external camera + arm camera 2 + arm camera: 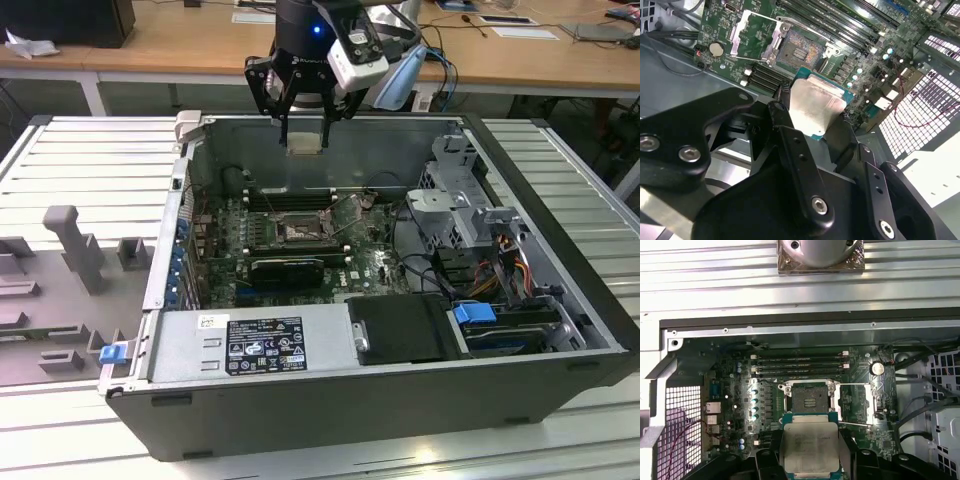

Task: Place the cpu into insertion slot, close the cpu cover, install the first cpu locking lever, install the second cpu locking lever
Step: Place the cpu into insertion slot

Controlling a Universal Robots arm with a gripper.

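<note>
surface (pixel 90 150): ribbed metal, carries the open computer case; runs across the left of the exterior view.
fixture blocks (pixel 75 245): grey, far left of the exterior view, well apart from the work.
computer case (pixel 300 410): dark, lying with its open side up, centre of the exterior view.
power supply (pixel 250 345): grey box with a label, lower centre-left of the exterior view, inside the case.
circuit board (pixel 225 250): green, on the case floor, left of centre in the exterior view.
memory slots (pixel 290 198) (pixel 800 362): long, black, just beside the socket.
end effector (pixel 304 140) (pixel 812 112) (pixel 810 455): upper centre of the exterior view, above the case; fingers narrowed onto two opposite edges of the cpu.
cpu (pixel 304 143) (pixel 812 107) (pixel 810 447): held between the fingers, silver face showing in both wrist views; up off the board, not seated.
insertion slot (pixel 298 232) (pixel 799 48) (pixel 810 401): uncovered, contact field bare; below the held cpu in the exterior view, apart from it.
cpu cover (pixel 838 402): swung open, next to the slot.
locking lever (pixel 855 424): thin rod along the open cover's edge.
drive cage (pixel 450 190): grey metal, right of centre in the exterior view.
cables (pixel 500 265): orange and mixed bundle, right.
blue clip (pixel 475 312): lower right of the exterior view, on the drive bay.
</note>
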